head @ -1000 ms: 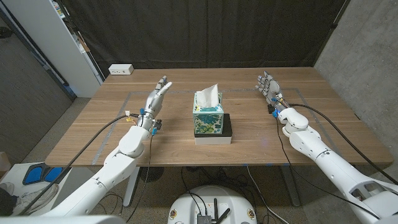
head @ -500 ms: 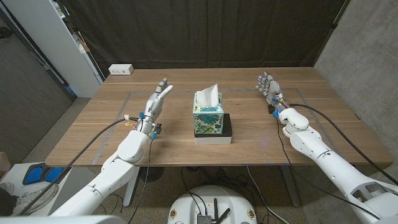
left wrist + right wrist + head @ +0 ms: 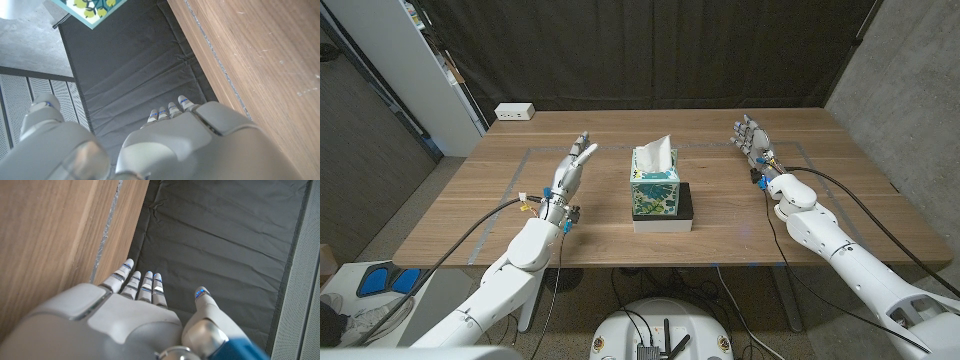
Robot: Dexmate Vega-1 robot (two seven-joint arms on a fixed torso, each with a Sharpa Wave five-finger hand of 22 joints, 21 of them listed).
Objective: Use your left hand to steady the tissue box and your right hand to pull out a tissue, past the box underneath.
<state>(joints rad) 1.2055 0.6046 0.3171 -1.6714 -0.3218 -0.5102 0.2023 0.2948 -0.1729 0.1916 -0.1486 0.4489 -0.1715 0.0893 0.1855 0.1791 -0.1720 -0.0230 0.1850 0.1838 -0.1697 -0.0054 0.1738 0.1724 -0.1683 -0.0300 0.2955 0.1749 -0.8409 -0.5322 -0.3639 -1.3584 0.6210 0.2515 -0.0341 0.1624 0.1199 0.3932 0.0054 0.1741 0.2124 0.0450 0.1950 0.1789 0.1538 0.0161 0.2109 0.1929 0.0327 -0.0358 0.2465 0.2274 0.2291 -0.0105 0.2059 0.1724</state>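
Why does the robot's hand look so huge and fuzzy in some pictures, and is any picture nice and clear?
Left wrist view: the left hand sits right at the lens, so it looms large and soft. Right wrist view: likewise for the right hand. Head view: evenly lit, and the tissue box looks sharp.

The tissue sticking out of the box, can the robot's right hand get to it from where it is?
Probably yes. The right hand is open, and only bare table lies between it and the tissue standing up from the tissue box.
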